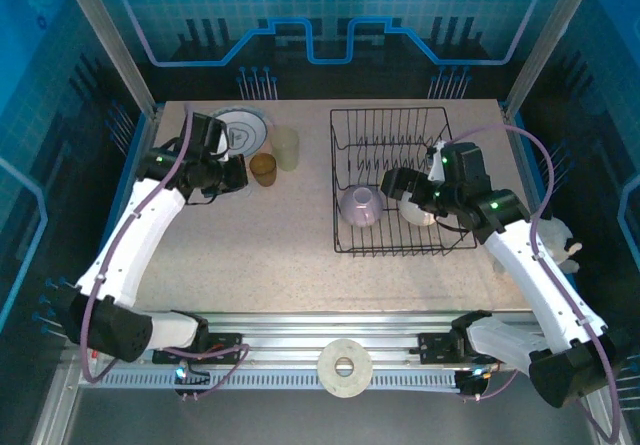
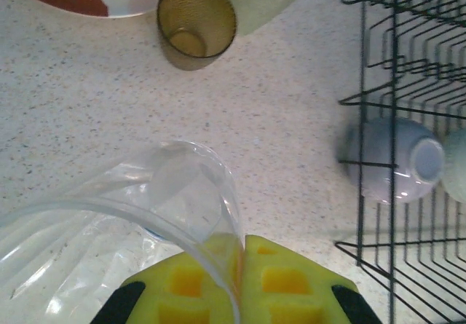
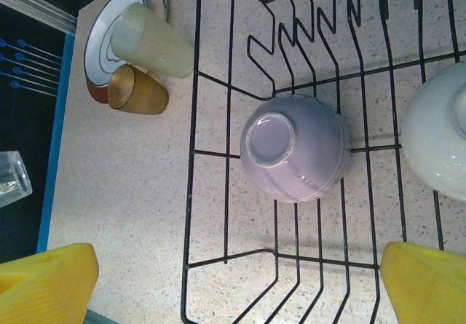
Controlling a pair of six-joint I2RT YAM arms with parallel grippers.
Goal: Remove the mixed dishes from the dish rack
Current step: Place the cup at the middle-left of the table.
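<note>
Right now the left fingers [image 2: 287, 284] are squeezed shut on the rim of a clear cup [image 2: 145, 207], close to the amber cup [image 2: 195, 22] standing on the worktop [image 2: 291, 120]. The right fingers [image 3: 51, 277] are spread wide apart above the lilac cup [image 3: 295, 145]. That cup lies in the dish rack [image 1: 390, 130] with its bottom showing, beside a cream cup [image 3: 437, 135].
</note>
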